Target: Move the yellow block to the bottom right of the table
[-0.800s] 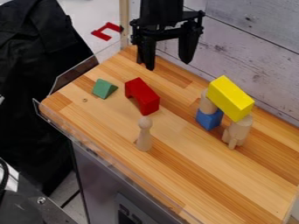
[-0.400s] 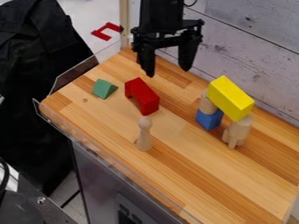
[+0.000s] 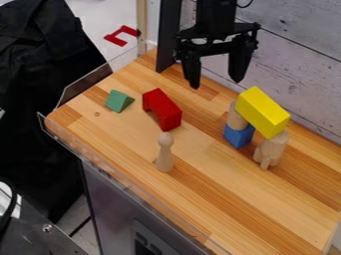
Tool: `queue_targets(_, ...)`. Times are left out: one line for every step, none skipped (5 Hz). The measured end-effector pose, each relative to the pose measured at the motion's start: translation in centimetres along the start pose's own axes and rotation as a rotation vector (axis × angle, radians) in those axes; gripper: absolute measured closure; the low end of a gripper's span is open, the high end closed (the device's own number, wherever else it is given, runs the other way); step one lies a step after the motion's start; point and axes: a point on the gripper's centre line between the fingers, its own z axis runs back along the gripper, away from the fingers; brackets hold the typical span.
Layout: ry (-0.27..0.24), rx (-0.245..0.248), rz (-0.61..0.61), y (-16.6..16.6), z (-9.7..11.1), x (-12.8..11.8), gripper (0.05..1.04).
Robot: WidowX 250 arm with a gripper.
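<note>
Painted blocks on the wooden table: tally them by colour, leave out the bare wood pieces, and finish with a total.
Yellow block: 1
Red block: 1
Green block: 1
Blue block: 1
Total: 4

Pale plank wall (image 3: pixel 299 64) behind; light floor (image 3: pixel 93 20) upper left.
</note>
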Motion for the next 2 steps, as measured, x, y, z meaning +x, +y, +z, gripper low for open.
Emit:
queue_targets(-0.037,-0.034,-0.036,-1.7,0.7,-0.5,0.086)
queue_targets(-0.061,-0.064,-0.084,-3.5,1.6,-1.6,0.085)
